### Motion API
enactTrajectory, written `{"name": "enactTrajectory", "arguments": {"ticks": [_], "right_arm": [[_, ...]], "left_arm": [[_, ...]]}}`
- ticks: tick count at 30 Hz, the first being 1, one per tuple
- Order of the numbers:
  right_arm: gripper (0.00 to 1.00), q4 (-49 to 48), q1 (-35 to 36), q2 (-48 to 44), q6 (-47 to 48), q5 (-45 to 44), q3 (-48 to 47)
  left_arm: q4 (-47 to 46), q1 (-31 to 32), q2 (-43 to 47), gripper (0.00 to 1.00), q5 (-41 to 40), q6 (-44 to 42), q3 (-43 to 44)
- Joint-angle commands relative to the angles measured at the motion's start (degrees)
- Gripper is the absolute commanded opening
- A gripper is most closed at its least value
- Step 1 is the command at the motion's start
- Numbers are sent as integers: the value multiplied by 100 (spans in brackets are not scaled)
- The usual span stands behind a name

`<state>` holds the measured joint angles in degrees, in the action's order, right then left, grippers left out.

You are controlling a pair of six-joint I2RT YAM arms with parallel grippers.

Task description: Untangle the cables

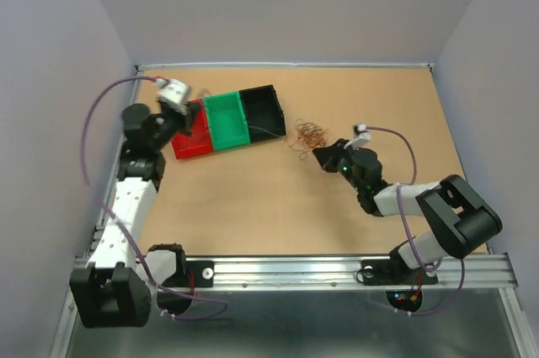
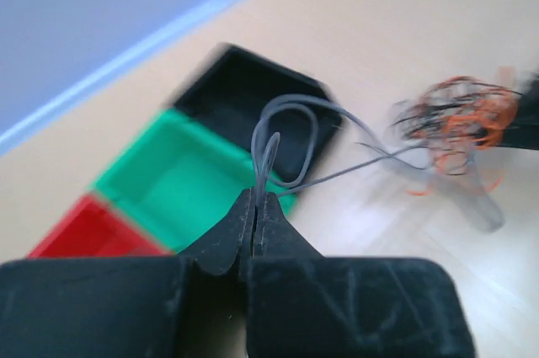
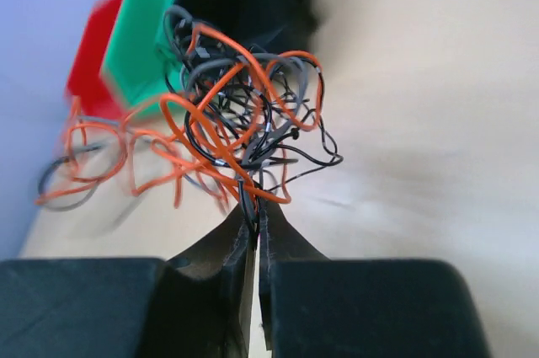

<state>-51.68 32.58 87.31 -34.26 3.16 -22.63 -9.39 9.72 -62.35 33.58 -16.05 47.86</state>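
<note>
Nearest the arm bases, the right end effector (image 3: 255, 211) was clamped on a dark wire at the bottom of the cables (image 3: 236, 114). This curly clump of orange, black and grey sat mid-desk, just right of the bins, and the grip appeared meant to anchor it. Open desk (image 1: 253, 206) stretched to the near side and right of the clump, leaving that arm free room to draw back.

Farther off and to the left, near the red bin (image 1: 192, 141), the left end effector (image 2: 255, 198) was pinched shut on a looped grey strand (image 2: 282, 143). The strand ran right, past the green bin (image 2: 177, 177) and black bin (image 2: 253, 97), to the clump. With the two grips set on opposite sides, the strand looked ready to be pulled out of the tangle.

The bin walls beside the strand could snag it. The left arm stood close to the far-left corner of the enclosure, so room for pulling farther left seemed slight.
</note>
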Motion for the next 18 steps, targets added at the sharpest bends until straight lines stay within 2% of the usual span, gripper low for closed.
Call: {"name": "enactTrajectory", "arguments": {"ticks": [1,2,4,5,6,8,9,11,13,18], "right_arm": [[1,466,-1052,-687,-1619,-2416,916],[1,466,-1278,-915,-2193,-3156,1145],[1,475,-1385,-1381,-2820,-3907,1971],[1,475,-1438,-2001,-3275,-4511,2208],[1,570,-1447,-2303,-3402,-4761,2654],[1,974,-1465,-3328,-3613,-5000,2850],[1,1141,-1465,-3665,-3205,-4826,2861],[1,1650,-1465,-4306,-2581,-4397,2554],[1,1661,-1465,-4546,-2113,-3992,2492],[1,1152,-1465,-5013,-1295,-2989,2703]], "left_arm": [[-1329,-1838,944,0,-896,1892,-83],[-1668,-2355,1126,0,-758,2043,-318],[-1812,-2623,1242,0,-966,2387,-461],[-1804,-2711,1286,0,-1177,2431,-470],[-1777,-2982,1286,0,-1509,2623,-427],[-1873,-3386,1208,0,-1155,2765,-374],[-1952,-3536,1155,0,-308,2792,-356],[-2145,-3495,988,0,557,2704,-373],[-2217,-3380,900,0,1209,2591,-321],[-1857,-3143,909,0,1010,2089,-216]]}}
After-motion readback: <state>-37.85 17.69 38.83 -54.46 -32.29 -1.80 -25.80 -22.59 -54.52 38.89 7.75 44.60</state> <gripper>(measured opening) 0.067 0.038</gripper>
